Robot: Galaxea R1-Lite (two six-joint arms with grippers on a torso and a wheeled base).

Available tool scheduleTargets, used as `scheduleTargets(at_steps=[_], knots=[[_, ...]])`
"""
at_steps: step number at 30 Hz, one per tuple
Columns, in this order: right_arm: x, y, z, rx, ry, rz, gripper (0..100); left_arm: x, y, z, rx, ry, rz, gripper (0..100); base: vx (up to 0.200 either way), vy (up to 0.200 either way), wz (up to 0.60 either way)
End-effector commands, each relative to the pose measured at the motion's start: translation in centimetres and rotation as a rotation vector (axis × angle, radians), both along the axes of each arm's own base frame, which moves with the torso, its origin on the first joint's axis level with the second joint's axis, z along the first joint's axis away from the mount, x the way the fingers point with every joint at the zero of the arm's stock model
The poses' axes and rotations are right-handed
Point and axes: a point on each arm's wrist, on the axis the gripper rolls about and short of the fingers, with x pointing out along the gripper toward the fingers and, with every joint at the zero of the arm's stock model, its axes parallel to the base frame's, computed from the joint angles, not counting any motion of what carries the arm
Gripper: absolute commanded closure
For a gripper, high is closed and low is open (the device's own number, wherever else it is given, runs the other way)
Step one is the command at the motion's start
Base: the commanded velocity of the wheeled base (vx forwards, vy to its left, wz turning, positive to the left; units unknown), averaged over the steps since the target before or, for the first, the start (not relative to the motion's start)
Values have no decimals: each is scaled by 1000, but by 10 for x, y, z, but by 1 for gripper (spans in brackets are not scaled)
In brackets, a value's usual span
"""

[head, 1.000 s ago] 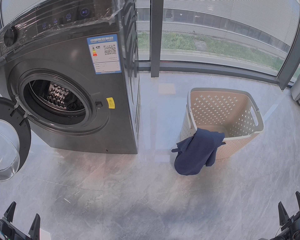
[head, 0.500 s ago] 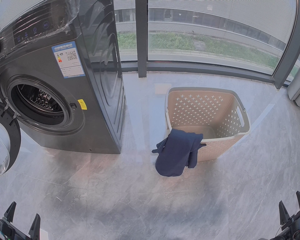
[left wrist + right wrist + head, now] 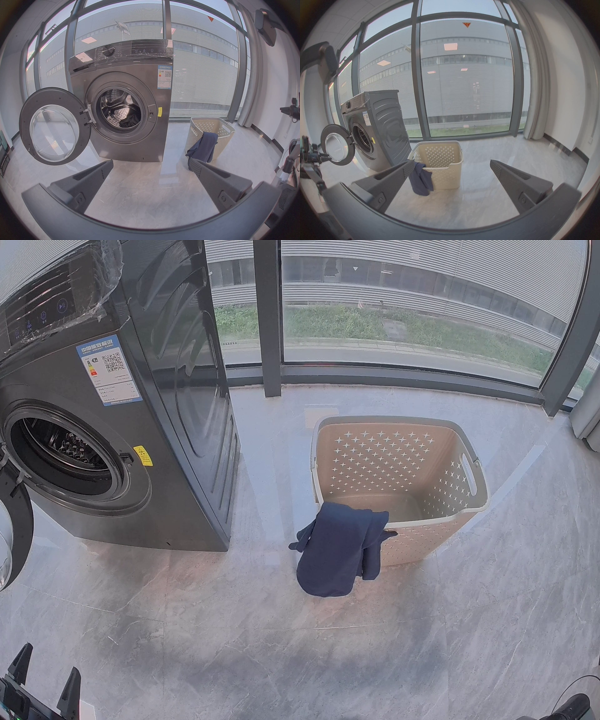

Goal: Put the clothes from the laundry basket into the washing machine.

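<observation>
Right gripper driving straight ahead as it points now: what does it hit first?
Probably the laundry basket, which lies ahead between the right gripper's open fingers across the floor; the navy garment hangs off its rim. Depth is unclear.

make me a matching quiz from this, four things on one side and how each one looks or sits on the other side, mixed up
Things
1. washing machine door
2. laundry basket
3. navy garment
4. left gripper

States
A. draped over a rim, hanging down the outside
B. jaws apart, holding nothing
C. swung open
D. beige, standing upright

Pairs: 1-C, 2-D, 3-A, 4-B
</observation>
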Motion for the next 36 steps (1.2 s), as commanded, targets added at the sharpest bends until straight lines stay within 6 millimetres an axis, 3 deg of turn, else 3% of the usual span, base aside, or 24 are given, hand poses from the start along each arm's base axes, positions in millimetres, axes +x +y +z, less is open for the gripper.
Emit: scheduleTargets(at_steps=[1, 6, 16, 20, 26, 36], knots=[[122, 19, 22, 44, 488, 156, 0, 1, 0, -5, -4, 7, -2, 0, 0, 0, 0], [161, 41, 8, 17, 544, 245, 0, 1, 0, -5, -8, 7, -2, 0, 0, 0, 0], [206, 61, -20, 27, 697, 256, 0, 1, 0, -5, -3, 7, -5, 0, 0, 0, 0], [211, 65, -27, 14, 721, 250, 0, 1, 0, -5, -1, 7, -5, 0, 0, 0, 0], [216, 77, -31, 2, 743, 291, 0, 1, 0, -5, -1, 6, -5, 0, 0, 200, 0], [236, 92, -51, -2, 745, 316, 0, 0, 0, -5, 6, 4, -7, 0, 20, 0, 0]])
